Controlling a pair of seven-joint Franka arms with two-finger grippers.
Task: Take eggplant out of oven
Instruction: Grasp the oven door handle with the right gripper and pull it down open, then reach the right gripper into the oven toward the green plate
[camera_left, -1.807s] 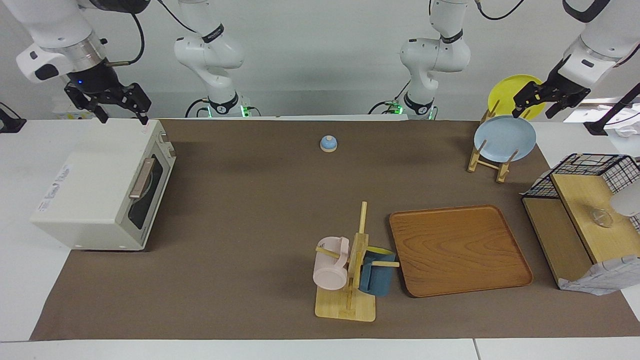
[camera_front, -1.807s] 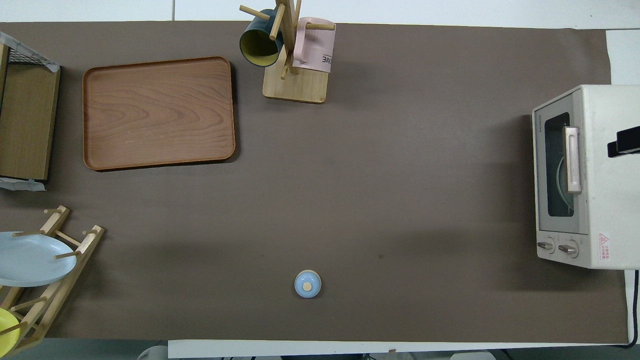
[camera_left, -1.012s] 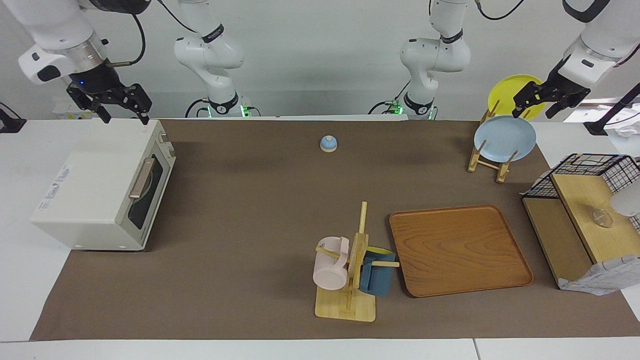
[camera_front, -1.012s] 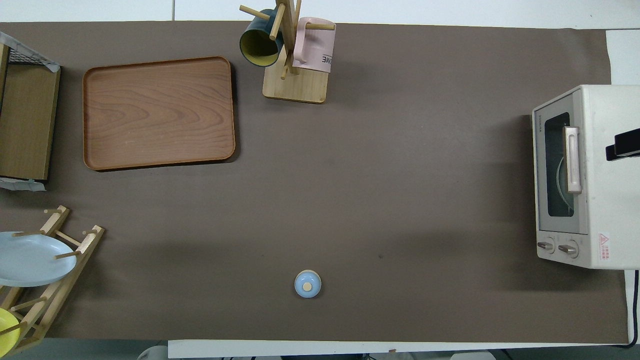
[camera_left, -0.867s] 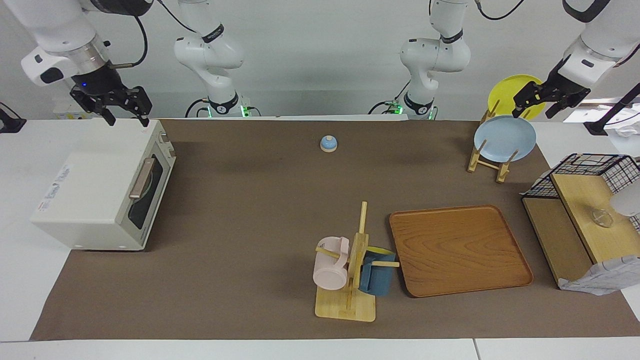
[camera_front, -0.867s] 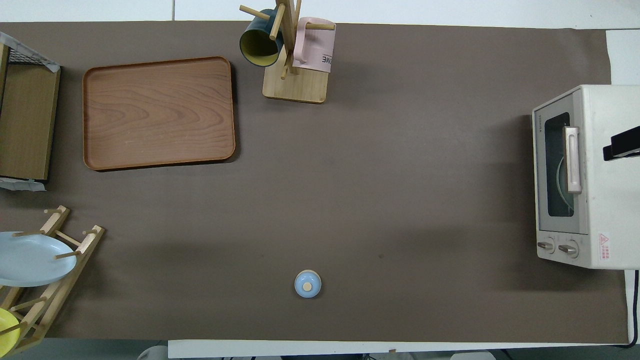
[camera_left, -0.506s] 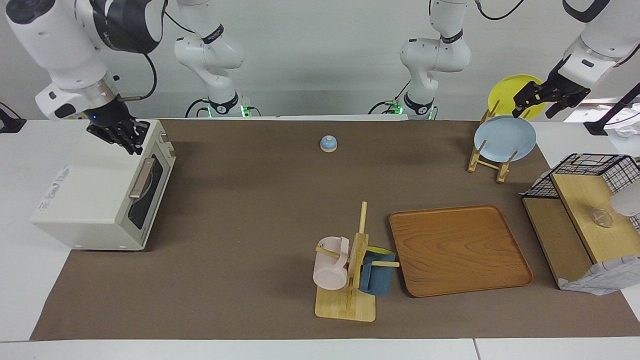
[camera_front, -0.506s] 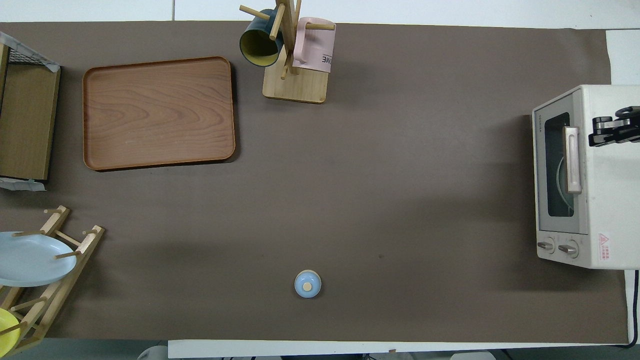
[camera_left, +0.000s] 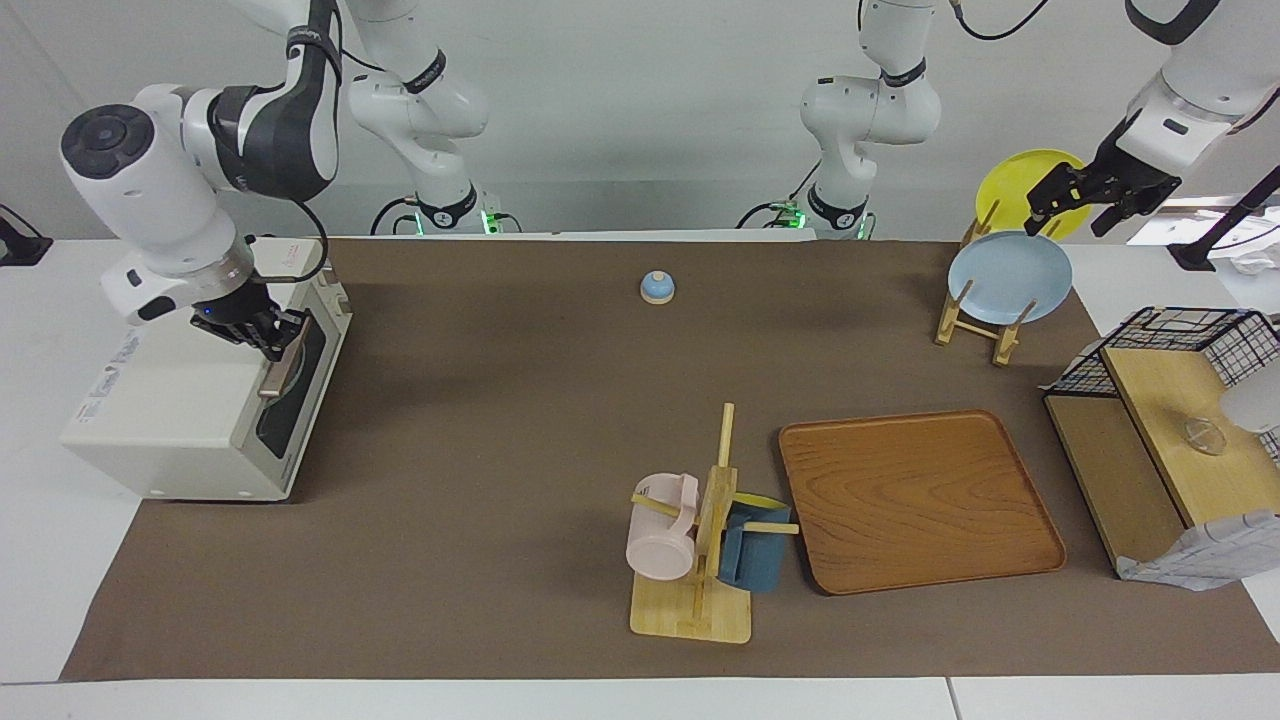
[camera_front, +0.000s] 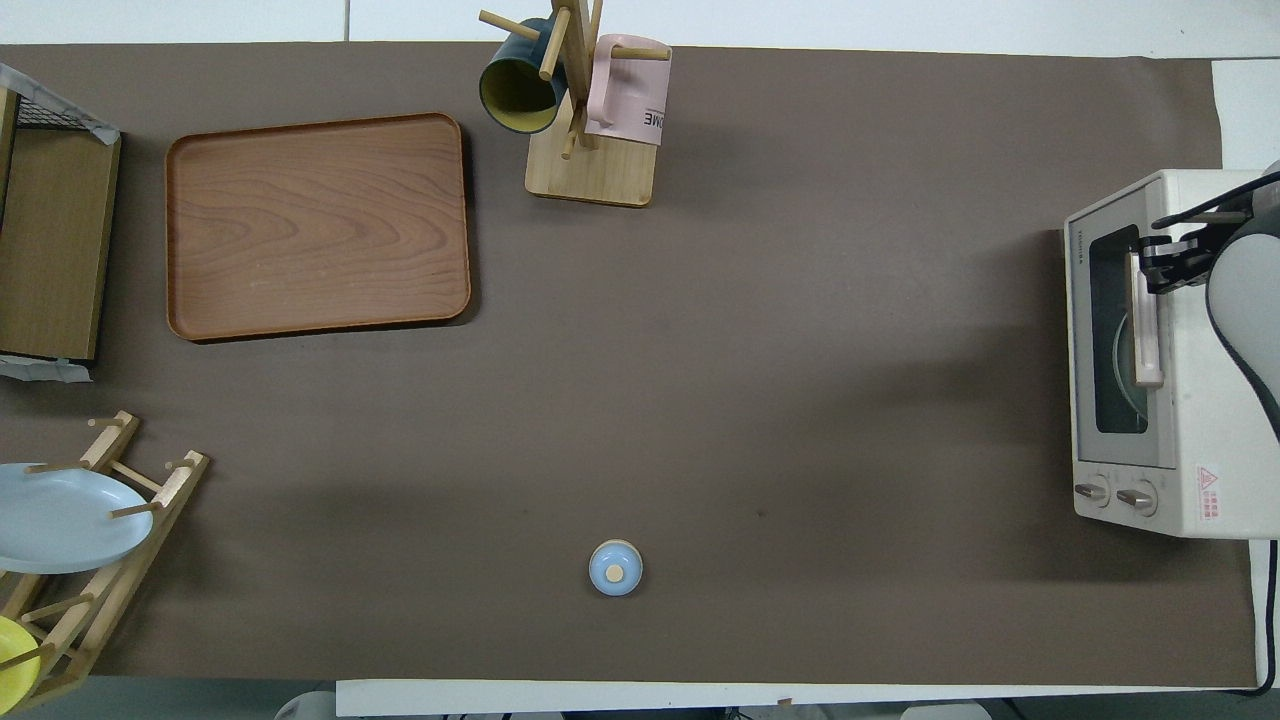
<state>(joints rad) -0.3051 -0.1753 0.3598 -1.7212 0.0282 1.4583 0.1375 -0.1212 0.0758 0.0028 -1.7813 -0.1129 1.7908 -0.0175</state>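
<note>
The cream-white oven stands at the right arm's end of the table with its dark glass door shut. It also shows in the overhead view. The eggplant is hidden; only a curved rim shows through the glass. My right gripper is down at the top front edge of the oven, at the end of the tan bar handle farther from the robots. It is shut in the overhead view, beside the handle. My left gripper is open and waits, raised by the yellow plate.
A small blue bell sits near the robots at mid-table. A mug tree with a pink and a blue mug and a wooden tray lie farther out. A plate rack with a blue plate and a wooden shelf stand at the left arm's end.
My right gripper has turned and come down from above the oven's back corner to the top end of the door handle. The left arm and the oven door have not moved.
</note>
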